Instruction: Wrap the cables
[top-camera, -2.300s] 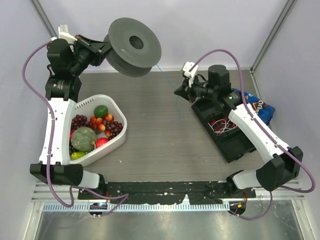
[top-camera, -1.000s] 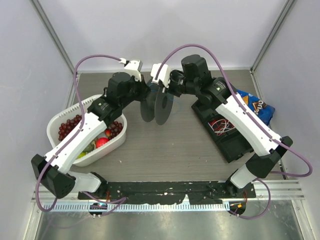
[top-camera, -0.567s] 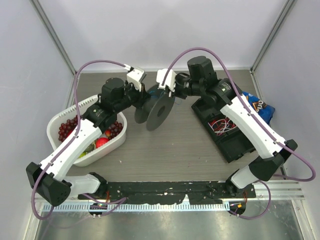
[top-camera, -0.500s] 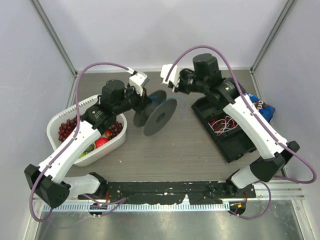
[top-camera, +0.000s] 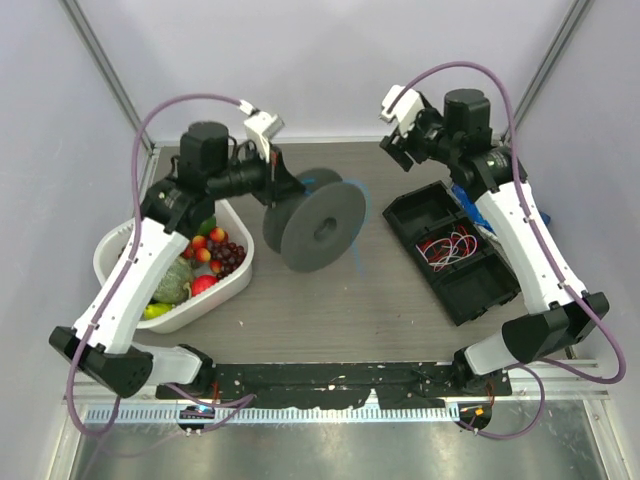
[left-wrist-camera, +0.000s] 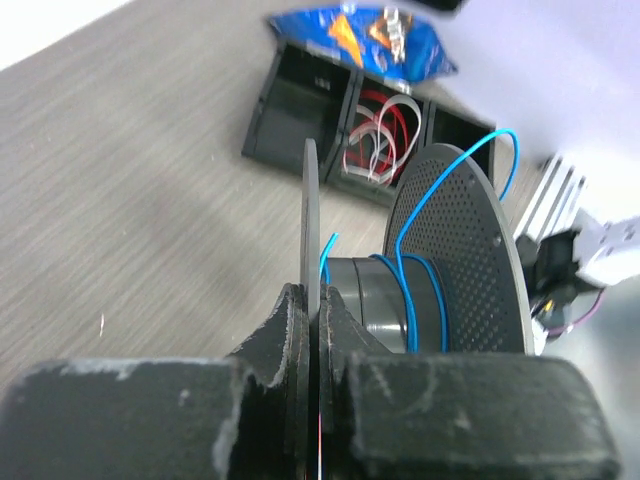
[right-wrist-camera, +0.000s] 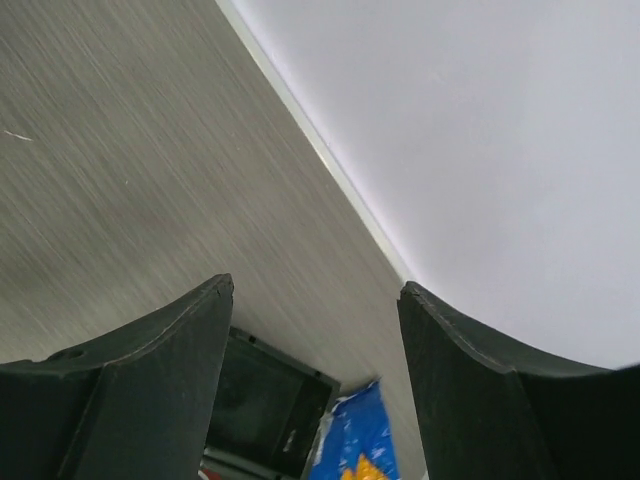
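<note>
Left wrist cam is showing the blue cable (left-wrist-camera: 400, 275) lying in a few loose turns round the hub of a dark grey spool (left-wrist-camera: 455, 250). One strand is arcing up over the perforated flange and a short end is sticking up by the hub. L gripper (left-wrist-camera: 313, 300) is pinching the spool's other, thin flange edge-on, w/ both fingers pressing tight on it.

Top cam is showing the spool tilting over the middle of the table (top-camera: 330, 300), held out from the L arm, w/ a bit of blue peeking out betw the flanges. It's not touching the table.

Black tray (top-camera: 478, 290) is lying right of the spool, carrying red + white wires in its middle compartment. R gripper (top-camera: 398, 140) is hanging well apart from the spool, out past the tray's far end. Its own cam is showing the fingers (right-wrist-camera: 150, 380) standing spread w/ nothing betw them.

Blue bag (left-wrist-camera: 370, 35) is lying just behind the tray. White basket (top-camera: 110, 250) of fruit is sitting on the left under the L arm.
</note>
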